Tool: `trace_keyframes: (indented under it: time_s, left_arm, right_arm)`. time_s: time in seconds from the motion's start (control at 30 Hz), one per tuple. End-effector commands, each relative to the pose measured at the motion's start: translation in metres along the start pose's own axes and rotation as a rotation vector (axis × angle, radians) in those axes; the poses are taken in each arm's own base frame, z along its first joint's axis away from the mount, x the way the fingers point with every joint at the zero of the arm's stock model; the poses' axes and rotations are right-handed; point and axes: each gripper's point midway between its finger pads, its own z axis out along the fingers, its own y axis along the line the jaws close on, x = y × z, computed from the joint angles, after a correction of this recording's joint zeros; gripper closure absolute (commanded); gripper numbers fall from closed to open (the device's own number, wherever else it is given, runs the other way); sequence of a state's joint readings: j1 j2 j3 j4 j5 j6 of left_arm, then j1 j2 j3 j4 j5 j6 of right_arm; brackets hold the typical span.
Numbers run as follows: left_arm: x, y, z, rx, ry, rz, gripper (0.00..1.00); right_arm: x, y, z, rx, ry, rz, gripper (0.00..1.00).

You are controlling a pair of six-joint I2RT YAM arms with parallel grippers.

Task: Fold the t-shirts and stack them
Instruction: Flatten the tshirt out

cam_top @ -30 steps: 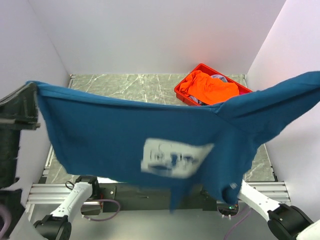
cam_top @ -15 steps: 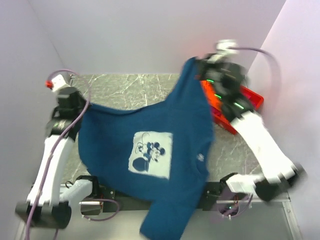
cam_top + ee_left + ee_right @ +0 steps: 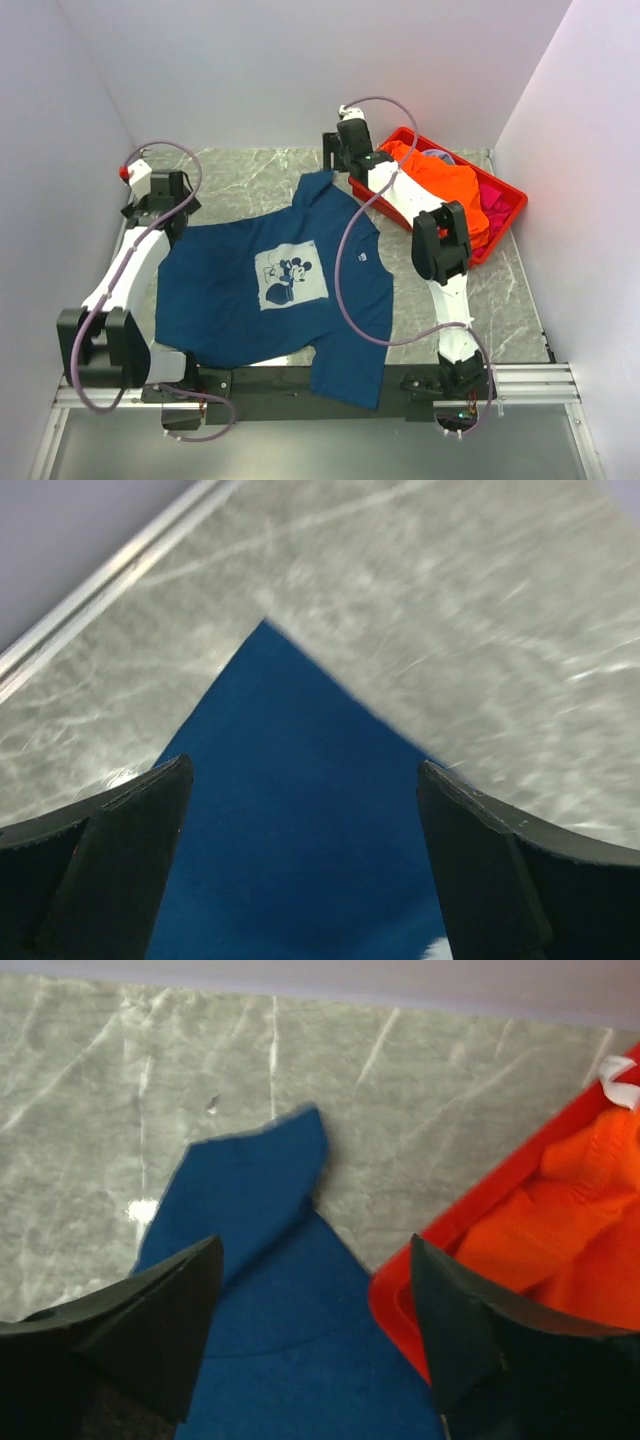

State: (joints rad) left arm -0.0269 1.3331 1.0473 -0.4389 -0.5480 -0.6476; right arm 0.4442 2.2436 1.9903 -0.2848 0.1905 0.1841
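Lets the navy t-shirt point(image 3: 220, 290) down from its mid-air stretch: now spread flat on the bench point(image 3: 250, 170), mouse print point(image 3: 290, 280) up. Opens left jaws and right jaws, earlier clamped on its corners.

The left arm point(image 3: 125, 275) and right arm point(image 3: 452, 305) are white shells with black joints, each with a mauve cable point(image 3: 345, 290) running from the base rail point(image 3: 520, 378). The gripper fingers point(image 3: 100, 870) are black wedges. The left arm bears a red dot point(image 3: 124, 172), perhaps a button.

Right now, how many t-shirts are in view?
3. The navy t-shirt lies spread on the table, print up. The orange t-shirt tops the red crate. A magenta-pink t-shirt shows beneath it at the crate's right end. Others may be hidden underneath.
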Motion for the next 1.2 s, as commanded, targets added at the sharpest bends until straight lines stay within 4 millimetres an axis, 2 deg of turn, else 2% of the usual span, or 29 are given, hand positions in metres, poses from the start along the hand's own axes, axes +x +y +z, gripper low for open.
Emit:
trace_keyframes:
  time_s: [0.0, 0.03, 0.07, 0.2, 0.37, 0.4, 0.43, 0.47, 0.5, 0.53, 0.57, 0.6, 0.63, 0.73, 0.8, 0.87, 0.93, 1.17]
  left_arm:
    - [-0.030, -0.016, -0.020, 0.112, -0.101, -0.069, 0.01]
    - [-0.027, -0.024, -0.022, 0.154, -0.087, -0.069, 0.01]
    - [-0.025, -0.028, -0.023, 0.173, -0.079, -0.065, 0.01]
    - [-0.004, -0.045, -0.025, 0.237, -0.024, -0.029, 0.01]
    - [0.037, -0.058, -0.025, 0.358, 0.084, -0.018, 0.01]
    - [0.043, -0.058, -0.024, 0.371, 0.102, -0.022, 0.01]
    - [0.051, -0.060, -0.024, 0.389, 0.121, -0.017, 0.01]
    - [0.064, -0.064, -0.025, 0.426, 0.160, -0.012, 0.01]
    - [0.069, -0.066, -0.023, 0.438, 0.173, -0.013, 0.01]
    - [0.074, -0.069, -0.023, 0.455, 0.191, -0.011, 0.01]
    - [0.080, -0.071, -0.021, 0.466, 0.210, -0.007, 0.01]
    - [0.088, -0.076, -0.021, 0.491, 0.241, -0.003, 0.01]
    - [0.091, -0.078, -0.020, 0.503, 0.253, -0.001, 0.01]
    - [0.102, -0.084, -0.015, 0.524, 0.289, 0.001, 0.01]
    - [0.111, -0.087, -0.008, 0.525, 0.315, 0.005, 0.01]
    - [0.115, -0.093, -0.005, 0.546, 0.337, 0.013, 0.01]
    - [0.125, -0.090, 0.007, 0.530, 0.373, 0.013, 0.01]
    - [0.138, -0.092, 0.037, 0.509, 0.440, 0.011, 0.01]
  right_arm:
    - [-0.066, -0.003, -0.045, -0.002, -0.179, 0.044, 0.15]
    - [-0.054, -0.006, -0.044, 0.005, -0.161, 0.040, 0.14]
    - [-0.063, -0.008, -0.055, 0.001, -0.184, 0.046, 0.14]
    - [-0.051, 0.007, -0.068, -0.064, -0.159, 0.021, 0.14]
    - [0.002, 0.037, -0.081, -0.161, -0.031, 0.022, 0.19]
    - [0.026, 0.037, -0.081, -0.169, 0.022, 0.041, 0.20]
    - [0.027, 0.047, -0.089, -0.230, 0.019, 0.060, 0.20]
    - [0.035, 0.048, -0.092, -0.243, 0.032, 0.075, 0.21]
    - [0.060, 0.047, -0.093, -0.255, 0.082, 0.096, 0.21]
    - [0.058, 0.050, -0.099, -0.281, 0.069, 0.110, 0.21]
    - [0.066, 0.055, -0.104, -0.312, 0.086, 0.116, 0.21]
    - [0.082, 0.053, -0.105, -0.312, 0.121, 0.127, 0.22]
    - [0.086, 0.055, -0.108, -0.319, 0.126, 0.126, 0.23]
    - [0.107, 0.056, -0.110, -0.298, 0.175, 0.104, 0.24]
    - [0.114, 0.058, -0.108, -0.270, 0.191, 0.097, 0.24]
    - [0.131, 0.058, -0.102, -0.246, 0.241, 0.081, 0.25]
    - [0.142, 0.058, -0.097, -0.206, 0.272, 0.060, 0.26]
    - [0.156, 0.061, -0.094, -0.130, 0.315, 0.026, 0.27]
